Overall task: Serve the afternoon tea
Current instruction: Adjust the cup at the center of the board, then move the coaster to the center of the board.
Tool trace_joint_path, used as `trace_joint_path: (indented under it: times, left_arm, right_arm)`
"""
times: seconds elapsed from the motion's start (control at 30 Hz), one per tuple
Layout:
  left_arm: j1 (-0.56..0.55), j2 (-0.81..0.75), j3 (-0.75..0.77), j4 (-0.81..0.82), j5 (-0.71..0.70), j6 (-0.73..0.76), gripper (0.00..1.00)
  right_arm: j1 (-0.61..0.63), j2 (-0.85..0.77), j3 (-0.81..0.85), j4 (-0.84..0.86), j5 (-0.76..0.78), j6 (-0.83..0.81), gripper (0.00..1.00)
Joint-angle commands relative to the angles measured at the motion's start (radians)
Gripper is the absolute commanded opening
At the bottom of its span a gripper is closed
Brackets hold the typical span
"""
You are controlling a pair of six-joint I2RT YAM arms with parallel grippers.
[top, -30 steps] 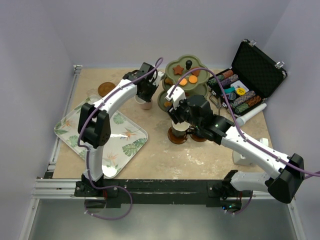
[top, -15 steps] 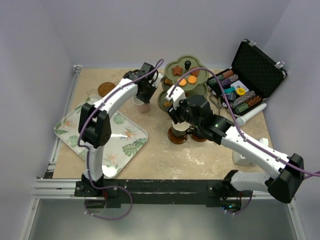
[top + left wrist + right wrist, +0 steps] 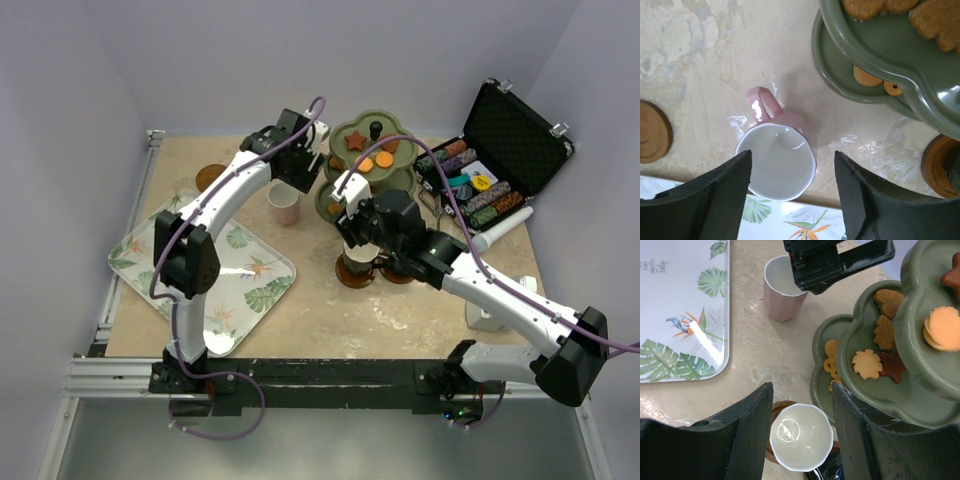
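Observation:
The pinkish-white cup (image 3: 284, 207) (image 3: 777, 160) stands upright on the bare table between the tray and the olive-green stand (image 3: 365, 165) (image 3: 875, 50). My left gripper (image 3: 298, 166) (image 3: 792, 159) hovers over it, open, its fingers clear of the rim. The cream cup (image 3: 802, 437) sits on a brown saucer (image 3: 776, 410) by the stand's base, and my right gripper (image 3: 356, 240) (image 3: 802, 400) hangs over it, part open. Orange and brown biscuits (image 3: 870, 364) (image 3: 867, 76) lie on the stand's tiers. A second saucer (image 3: 211, 177) (image 3: 652, 131) lies empty at the far left.
The leaf-patterned tray (image 3: 200, 270) (image 3: 675, 315) lies at the near left. The open black case of poker chips (image 3: 490, 170) stands at the far right, with a white tube (image 3: 495, 232) beside it. Another saucer (image 3: 400, 272) lies right of the cream cup.
My left gripper has opened, let go of the pinkish-white cup and lifted back from it; the cup stays on the table. The right arm has not moved.

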Motion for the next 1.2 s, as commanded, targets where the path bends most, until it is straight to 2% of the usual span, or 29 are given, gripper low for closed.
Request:
trace_joint_path:
  times: [0.0,0.17,0.33,0.47,0.6,0.73,0.87,1.0,1.17]
  left_arm:
    - [0.016,-0.159,-0.018,0.114,-0.018,-0.008,0.78]
    - [0.111,-0.325,-0.158,0.22,0.009,-0.037,0.88]
    - [0.288,-0.402,-0.278,0.283,0.015,-0.101,1.0]
    - [0.375,-0.297,-0.285,0.242,0.005,-0.095,0.99]
    - [0.406,-0.194,-0.305,0.331,0.034,-0.09,0.98]
    - [0.414,-0.095,-0.264,0.415,0.087,-0.08,0.96]
    - [0.415,-0.043,-0.249,0.486,0.062,-0.064,0.95]
    - [0.429,0.053,-0.195,0.466,0.02,-0.051,0.95]
    - [0.46,0.132,-0.175,0.464,0.061,-0.06,0.94]
  right_arm:
    - [-0.003,-0.013,-0.002,0.037,-0.004,-0.003,0.54]
    - [-0.001,-0.012,-0.002,0.04,-0.01,-0.003,0.54]
    - [0.0,-0.007,-0.001,0.037,-0.024,-0.004,0.54]
    - [0.0,-0.009,-0.001,0.041,-0.025,-0.004,0.54]
    - [0.0,-0.007,-0.004,0.041,-0.034,-0.003,0.54]
    - [-0.001,-0.003,-0.005,0.04,-0.047,-0.004,0.54]
    - [0.0,0.003,-0.005,0.041,-0.048,-0.004,0.54]
    - [-0.003,0.011,-0.004,0.043,-0.048,-0.007,0.54]
    - [0.0,0.023,-0.002,0.043,-0.05,-0.009,0.54]
